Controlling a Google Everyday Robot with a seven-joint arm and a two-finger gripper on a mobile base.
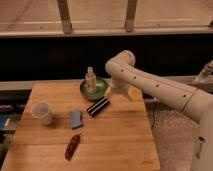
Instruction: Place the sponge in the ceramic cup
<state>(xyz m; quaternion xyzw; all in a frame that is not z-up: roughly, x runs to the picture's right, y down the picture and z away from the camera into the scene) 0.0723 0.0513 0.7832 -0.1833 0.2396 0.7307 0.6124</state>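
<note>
The light-blue sponge (76, 119) lies flat on the wooden table (117, 142), left of centre. The off-white ceramic cup (42, 113) stands upright a short way to the sponge's left, apart from it. My gripper (111, 93) hangs at the end of the white arm near the table's back edge, just right of the green bowl and above the black bar's far end. It is open and holds nothing. It is well to the right of and behind the sponge.
A green bowl (95, 89) with a small bottle (90, 78) in it stands at the back. A black ridged bar (98, 106) lies diagonally beside the sponge. A red-brown elongated item (73, 146) lies near the front. A dark wall and rail run behind the table.
</note>
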